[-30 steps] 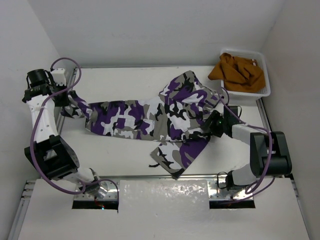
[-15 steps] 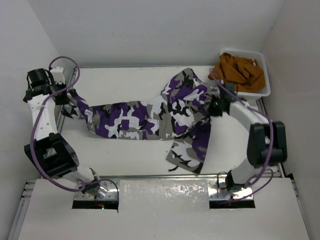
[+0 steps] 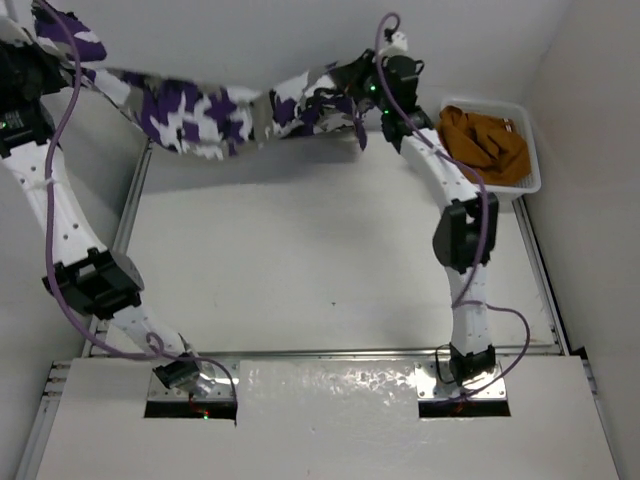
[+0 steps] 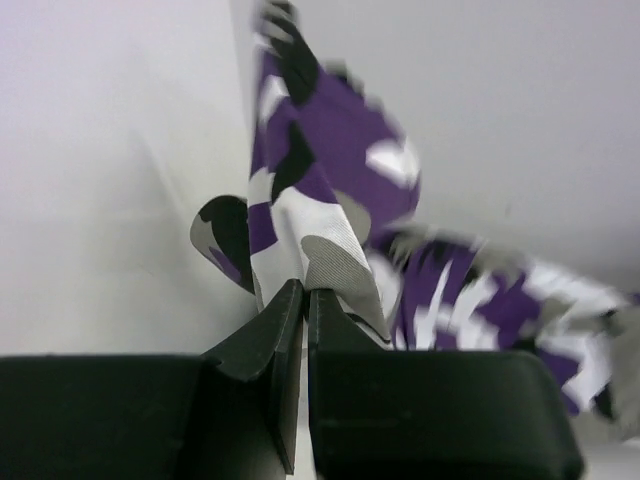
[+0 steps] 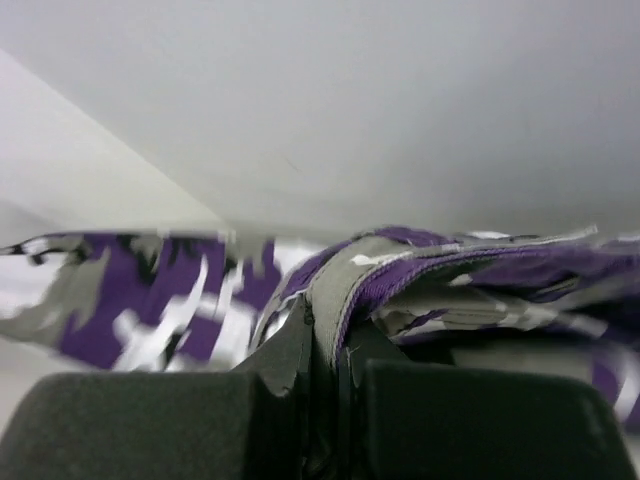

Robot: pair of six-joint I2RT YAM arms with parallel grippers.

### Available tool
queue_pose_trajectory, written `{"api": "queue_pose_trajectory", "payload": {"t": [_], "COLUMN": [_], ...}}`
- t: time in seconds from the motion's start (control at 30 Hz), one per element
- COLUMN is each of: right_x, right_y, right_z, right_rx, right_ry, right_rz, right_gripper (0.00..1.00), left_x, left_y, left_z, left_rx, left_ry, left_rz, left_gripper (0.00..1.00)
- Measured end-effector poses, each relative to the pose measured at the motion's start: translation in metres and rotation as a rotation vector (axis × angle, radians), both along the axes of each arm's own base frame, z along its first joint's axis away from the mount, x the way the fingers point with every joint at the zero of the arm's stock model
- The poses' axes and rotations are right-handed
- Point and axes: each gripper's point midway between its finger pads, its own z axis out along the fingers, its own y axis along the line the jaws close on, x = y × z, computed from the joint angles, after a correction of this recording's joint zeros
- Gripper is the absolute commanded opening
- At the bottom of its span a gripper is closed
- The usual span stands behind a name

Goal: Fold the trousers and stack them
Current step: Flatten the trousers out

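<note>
Two robot arms reach up and away over one white table [image 3: 300, 270]. One pair of trousers [image 3: 215, 110], in purple, white, grey and black camouflage print, hangs stretched between them. The trousers are in the air, clear of the tabletop and close to the far wall, sagging a little in the middle. The left gripper [image 4: 303, 290] is at the upper left corner of the overhead view. Its two fingers are pinched tight on a fold of the trousers, with cloth standing up above them. The right gripper [image 5: 325, 320] is at the other end of the garment, toward the upper right. Its two fingers are likewise pressed together on a grey and purple edge of the trousers, the cloth trailing off to both sides. One white basket [image 3: 530, 180] sits at the table's far right corner. It holds one crumpled orange-brown garment [image 3: 480, 140], just beside the right arm and apart from the trousers.
</note>
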Motion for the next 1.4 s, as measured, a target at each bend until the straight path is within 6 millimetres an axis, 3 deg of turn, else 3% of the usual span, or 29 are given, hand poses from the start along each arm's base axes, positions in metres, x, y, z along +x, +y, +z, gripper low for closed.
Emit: {"api": "queue_pose_trajectory", "payload": {"t": [0.1,0.17,0.23,0.3,0.37,0.4,0.43,0.5,0.53,0.57,0.6,0.67,0.7,0.73,0.8,0.93,1.0,1.03,1.1,1.2,1.27,1.3,1.4], "right_x": [-0.038,-0.079,-0.125,-0.161,-0.181,-0.185,-0.184,-0.177,-0.171,-0.169,-0.174,-0.202,-0.222,-0.235,-0.249,-0.249,-0.249,-0.249,-0.247,-0.238,-0.236,-0.237,-0.243], "right_y": [-0.026,-0.048,-0.068,-0.082,-0.085,-0.084,-0.082,-0.074,-0.070,-0.069,-0.070,-0.081,-0.086,-0.092,-0.097,-0.100,-0.104,-0.106,-0.109,-0.112,-0.113,-0.114,-0.116], "right_z": [0.091,0.154,0.205,0.237,0.236,0.229,0.197,0.123,0.071,0.016,-0.047,-0.146,-0.182,-0.202,-0.215,-0.195,-0.189,-0.188,-0.187,-0.185,-0.191,-0.194,-0.212], "right_rx": [0.051,0.083,0.113,0.136,0.145,0.146,0.134,0.091,0.059,0.013,-0.035,-0.128,-0.173,-0.205,-0.248,-0.282,-0.302,-0.318,-0.366,-0.425,-0.447,-0.453,-0.476], "right_ry": [-0.141,-0.253,-0.364,-0.448,-0.472,-0.472,-0.411,-0.259,-0.141,-0.016,0.136,0.400,0.503,0.565,0.611,0.540,0.523,0.528,0.538,0.549,0.562,0.573,0.630], "right_rz": [-0.017,-0.028,-0.039,-0.044,-0.030,-0.019,-0.009,0.010,0.013,0.012,0.010,-0.008,-0.010,-0.014,-0.013,-0.014,-0.023,-0.031,-0.025,-0.021,-0.016,-0.015,-0.007], "right_gripper": [0.00,0.00,0.05,0.18,0.31,0.39,0.43,0.42,0.20,0.06,0.00,0.00,0.00,0.00,0.00,0.00,0.39,0.49,0.59,0.56,0.41,0.28,0.13], "left_x": [-0.032,-0.045,-0.050,-0.049,-0.045,-0.042,-0.039,-0.036,-0.035,-0.036,-0.037,-0.039,-0.042,-0.043,-0.046,-0.051,-0.053,-0.053,-0.054,-0.054,-0.054,-0.054,-0.055], "left_y": [-0.011,-0.020,-0.027,-0.031,-0.032,-0.032,-0.031,-0.032,-0.032,-0.034,-0.037,-0.038,-0.039,-0.039,-0.039,-0.041,-0.042,-0.042,-0.042,-0.042,-0.041,-0.041,-0.040], "left_z": [0.042,0.069,0.090,0.094,0.084,0.075,0.062,0.029,0.012,-0.004,-0.021,-0.045,-0.055,-0.061,-0.064,-0.057,-0.052,-0.050,-0.048,-0.048,-0.048,-0.048,-0.049], "left_rx": [0.033,0.052,0.066,0.062,0.048,0.037,0.022,-0.011,-0.023,-0.037,-0.049,-0.061,-0.067,-0.068,-0.057,-0.027,-0.013,-0.009,-0.001,0.002,0.003,0.005,0.012], "left_ry": [-0.117,-0.192,-0.257,-0.276,-0.256,-0.238,-0.210,-0.140,-0.102,-0.063,-0.024,0.034,0.062,0.077,0.086,0.073,0.061,0.056,0.051,0.053,0.053,0.054,0.058], "left_rz": [0.011,0.005,-0.015,-0.033,-0.048,-0.054,-0.061,-0.074,-0.081,-0.087,-0.096,-0.100,-0.101,-0.100,-0.096,-0.095,-0.096,-0.096,-0.096,-0.096,-0.094,-0.093,-0.087], "left_gripper": [0.00,0.00,0.00,0.00,0.00,0.00,0.00,0.00,0.00,0.00,0.00,0.00,0.00,0.00,0.00,0.00,0.00,0.00,0.00,0.00,0.00,0.00,0.00]}}
